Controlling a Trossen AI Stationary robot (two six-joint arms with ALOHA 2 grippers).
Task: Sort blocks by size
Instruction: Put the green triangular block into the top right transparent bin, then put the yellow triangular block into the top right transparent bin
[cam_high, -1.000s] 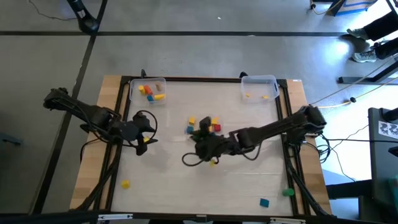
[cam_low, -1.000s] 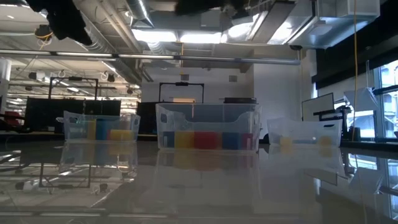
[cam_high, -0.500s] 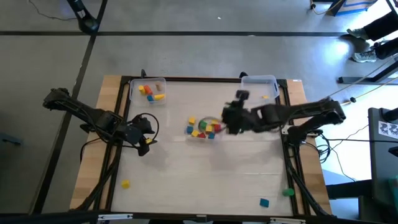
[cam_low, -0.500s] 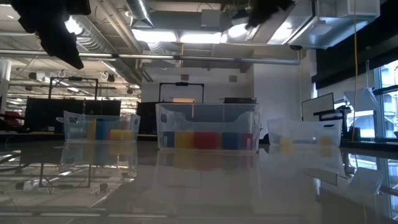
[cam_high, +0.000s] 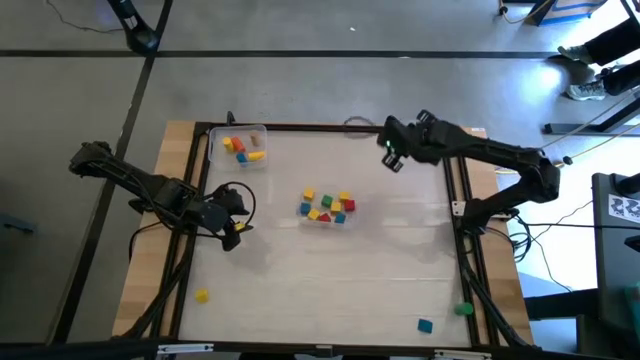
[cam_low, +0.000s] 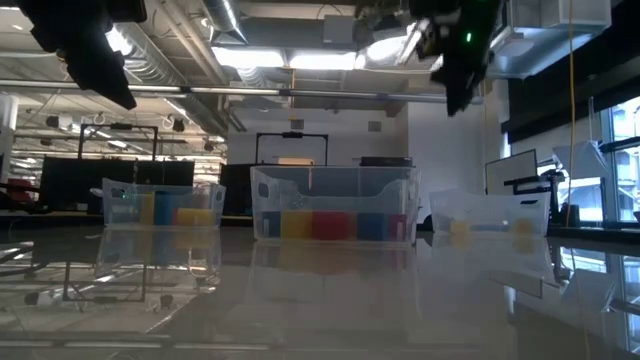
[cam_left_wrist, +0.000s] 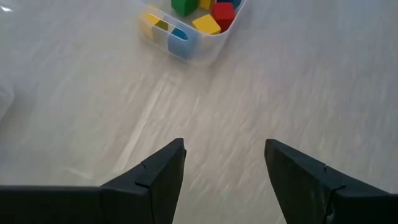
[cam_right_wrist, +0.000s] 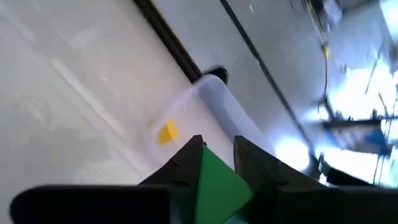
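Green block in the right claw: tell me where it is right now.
The green block is pinched in the right claw, up over the table's far right corner, above the clear bin holding a yellow block.

A grey concrete floor surrounds the table. In the low view, strip lights glow among ceiling pipes. Dim desks stand far left, a monitor and bright windows at right.
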